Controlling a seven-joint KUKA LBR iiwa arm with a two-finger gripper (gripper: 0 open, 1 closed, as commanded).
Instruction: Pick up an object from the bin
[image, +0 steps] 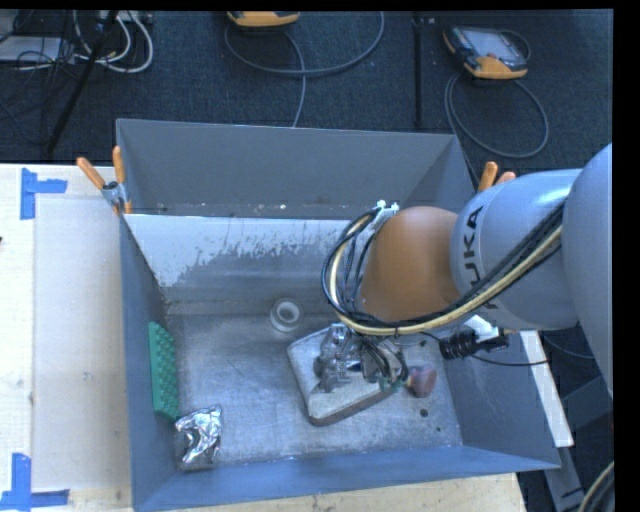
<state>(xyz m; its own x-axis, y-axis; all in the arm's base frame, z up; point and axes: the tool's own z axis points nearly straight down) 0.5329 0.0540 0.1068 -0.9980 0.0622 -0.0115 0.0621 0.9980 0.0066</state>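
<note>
directly beneath the jaws lies a grey slab (335, 402).

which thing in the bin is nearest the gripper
The flat pale slab, right under the gripper; the ring, foil wad and green strip lie farther left.

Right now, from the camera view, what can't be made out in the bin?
Camera view:
- Flat pale slab with a brown edge: top part covered by the gripper.
- Small reddish-brown lump: too small to identify.
- Grey metal bin: right floor hidden under the arm.
</note>
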